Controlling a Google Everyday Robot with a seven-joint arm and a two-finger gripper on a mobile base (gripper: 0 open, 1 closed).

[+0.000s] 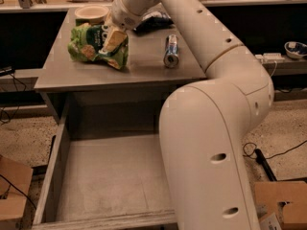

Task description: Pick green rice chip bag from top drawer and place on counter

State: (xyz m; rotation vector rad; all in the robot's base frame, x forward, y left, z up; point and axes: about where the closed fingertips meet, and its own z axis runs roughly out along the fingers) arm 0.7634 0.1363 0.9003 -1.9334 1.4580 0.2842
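The green rice chip bag [93,44] lies crumpled on the left part of the grey counter [144,71]. My gripper [113,36] reaches down from the arm over the bag's right end and is opening to release the bag, one pale finger [115,38] across its front. The bag rests on the counter surface. The top drawer [62,143] is pulled out below the counter's front edge, and its flat bottom shows nothing in it. My large white arm covers the drawer's right side.
A pale bowl [91,12] stands at the counter's back left. A dark blue-and-white bag [153,22] lies behind the gripper. A can [171,50] lies on its side to the right. Cardboard boxes [282,205] sit on the floor on both sides.
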